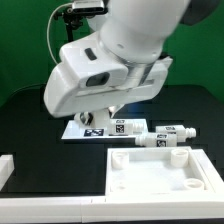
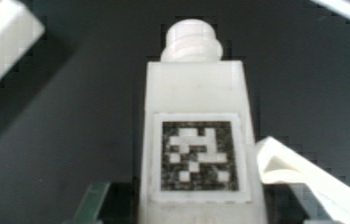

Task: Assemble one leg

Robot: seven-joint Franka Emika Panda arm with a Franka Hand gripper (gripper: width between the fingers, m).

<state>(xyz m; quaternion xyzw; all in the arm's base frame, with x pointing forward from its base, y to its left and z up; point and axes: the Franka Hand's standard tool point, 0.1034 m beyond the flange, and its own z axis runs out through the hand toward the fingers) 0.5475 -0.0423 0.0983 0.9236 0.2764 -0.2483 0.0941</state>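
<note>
**A:** Jaw state?

**B:** Wrist view: gripper (image 2: pixel 177 208) is clamped on the leg (image 2: pixel 193 110). Dark fingers (image 2: pixel 101 208) flank its base. The tag faces the camera and the stepped tip points away.

**A:** Leg position, exterior view?

**B:** It is mostly hidden beneath the arm (image 1: pixel 115 60), which hangs over the marker board (image 1: pixel 92 127). Two spare legs (image 1: pixel 172 132) lie on the black table (image 1: pixel 30 120) at 3 o'clock from the board. The white panel (image 1: pixel 160 170) sits at 5 o'clock.

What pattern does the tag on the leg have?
Black-and-white squares; the tag shows best in wrist view.
</note>
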